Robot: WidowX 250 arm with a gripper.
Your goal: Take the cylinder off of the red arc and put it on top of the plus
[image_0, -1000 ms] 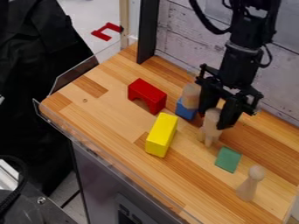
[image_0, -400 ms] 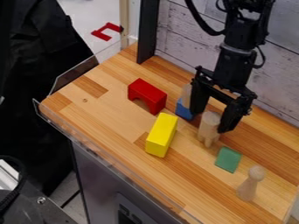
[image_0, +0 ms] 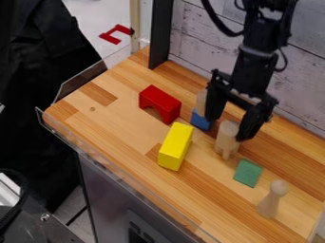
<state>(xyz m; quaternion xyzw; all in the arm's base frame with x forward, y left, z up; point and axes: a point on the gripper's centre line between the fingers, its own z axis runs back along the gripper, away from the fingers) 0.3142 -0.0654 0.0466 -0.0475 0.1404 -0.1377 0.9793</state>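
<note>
Jaws have spread wider near the cylinder (image_0: 227, 134)

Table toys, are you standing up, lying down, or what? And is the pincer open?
Pincer: open, at the cylinder.
Wooden cylinder: upright, on the plus.
Plus: under the cylinder, mostly hidden.
Red arc: standing, bare on top.
Yellow block: lying on a long side.
Green block: lying flat.
Blue block: partly hidden.
Round-headed peg: standing.

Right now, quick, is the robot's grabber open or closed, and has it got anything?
Gripper: open, fingers spread apart, not gripping the wooden cylinder.
</note>
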